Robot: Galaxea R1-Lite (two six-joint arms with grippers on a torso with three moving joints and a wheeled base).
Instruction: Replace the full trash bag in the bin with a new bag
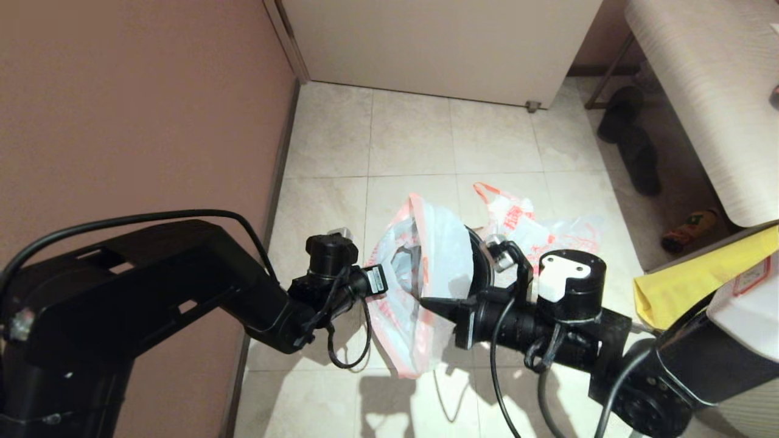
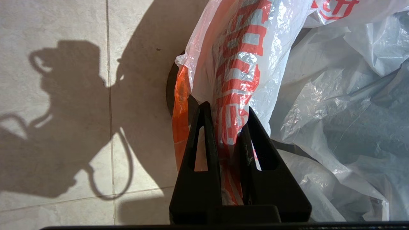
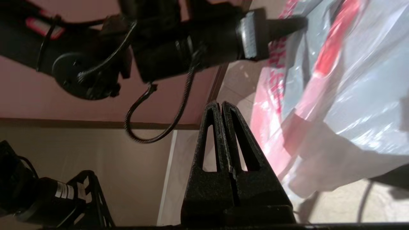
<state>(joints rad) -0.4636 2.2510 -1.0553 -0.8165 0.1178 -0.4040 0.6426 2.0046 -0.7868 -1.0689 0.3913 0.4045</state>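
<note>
White new bag (image 2: pixel 243 64) pinched in left end effector (image 2: pixel 227 108); right end effector (image 3: pixel 221 105) closed, empty.

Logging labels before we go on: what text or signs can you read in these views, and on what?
None can be read.
New bag in the left gripper: large red lettering, creased, unreadable.
Full trash bag: red lettering, too small.
Left wrist sticker: too small.
Red-bordered label: blurred.

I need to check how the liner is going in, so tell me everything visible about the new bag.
The new bag is thin, crinkly, see-through white plastic with red lettering and a pale-orange hem. It is spread open over the black bin, one side drooping toward the floor. The left hand is shut on a bunched fold of its edge; the shut right hand holds nothing.
</note>
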